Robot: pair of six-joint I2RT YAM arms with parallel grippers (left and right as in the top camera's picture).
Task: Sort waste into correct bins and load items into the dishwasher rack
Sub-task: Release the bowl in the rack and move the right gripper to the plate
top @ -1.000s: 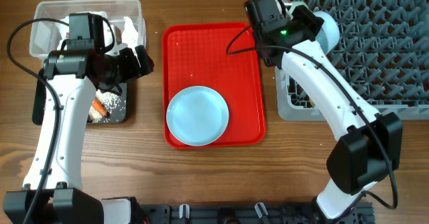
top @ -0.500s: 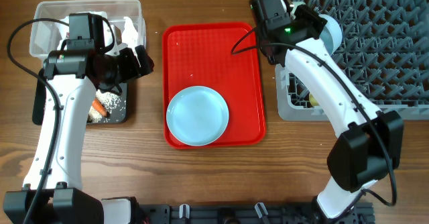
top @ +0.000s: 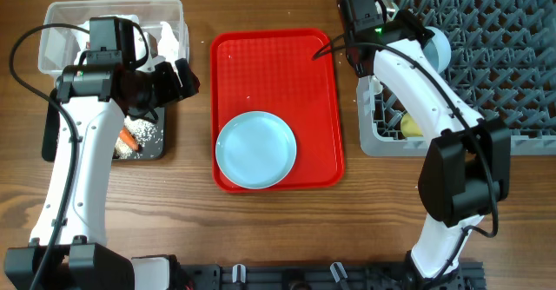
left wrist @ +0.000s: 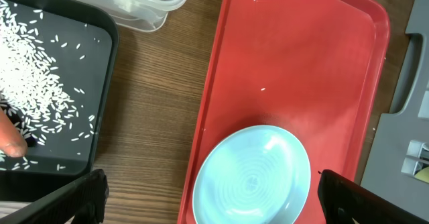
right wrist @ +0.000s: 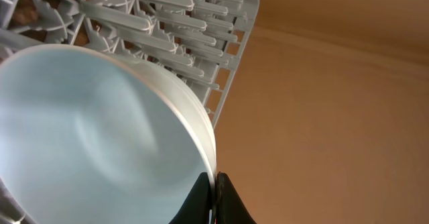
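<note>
Over the past second we see the right arm carry the light blue round bowl (top: 437,47) a little farther toward 3 o'clock, already over the grey plastic grid dishwasher rack (top: 495,64), which fills the 1 to 3 o'clock part of the wooden counter (top: 365,220). The right tool (right wrist: 214,184) is pinched tight on the bowl's rim, and its wrist camera shows the bowl tilted on edge just beside the upright pegs, not yet set down. The arm's move has also uncovered a small yellow cup (top: 410,125) lying in the rack's near-left corner. We judge the bowl is close to being slotted. The left tool (top: 184,77) has not moved: its jaws gape wide and hold nothing, at 9 o'clock over the shallow black rectangular tray (top: 161,147) that carries loose white rice (top: 143,132) and an orange carrot (top: 127,140). The large light blue round plate (top: 256,149) waits at the flat red plastic serving tray's 6 o'clock end, seemingly next for loading.
</note>
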